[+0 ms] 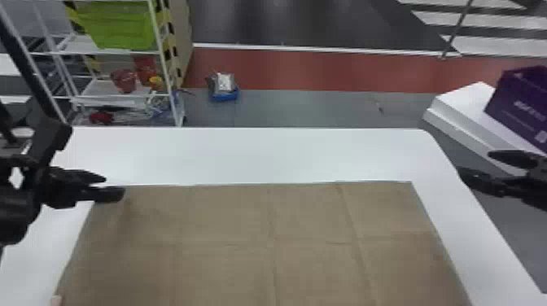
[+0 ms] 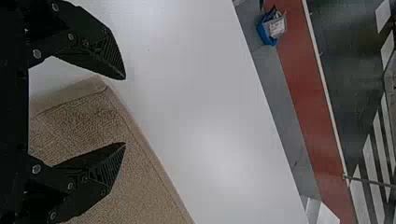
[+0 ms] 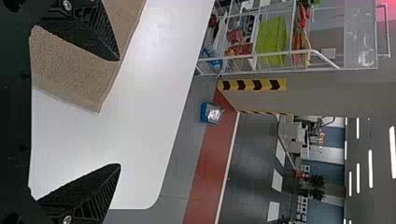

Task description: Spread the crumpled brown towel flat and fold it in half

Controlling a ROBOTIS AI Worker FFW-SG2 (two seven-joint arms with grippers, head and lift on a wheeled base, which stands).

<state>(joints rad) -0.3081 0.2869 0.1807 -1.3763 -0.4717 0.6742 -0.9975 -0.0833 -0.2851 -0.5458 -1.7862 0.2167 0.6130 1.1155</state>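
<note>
- The brown towel [image 1: 224, 228] lies spread out on the white tabletop [image 1: 244, 154], its far edge nearly straight and its two far corners opened out. Thin creases cross it in a loose grid, and the cloth reaches the bottom edge of my head view. It is flat but unfolded.
- My left hand [image 1: 114, 186] is at the towel's far left corner. Its two black fingers stand wide apart, with nothing gripped. From the left wrist, I see the hemmed corner lying in the gap between them.
- My right hand [image 1: 475, 163] is by the tabletop's right side, beyond the towel's far right corner. Its fingers are also wide apart and hold nothing; in the right wrist view one overlaps the towel and the other overlaps bare tabletop.
- At the bottom left of the head view, a small pale shape touches the towel's left edge; it is probably a person's fingertip [image 1: 55, 301].
- Past the tabletop, I see a white rack [image 1: 165, 61] carrying a green bin [image 1: 122, 30], a blue tray [image 1: 224, 96] on the floor, and a purple box [image 1: 523, 110] at the right.
</note>
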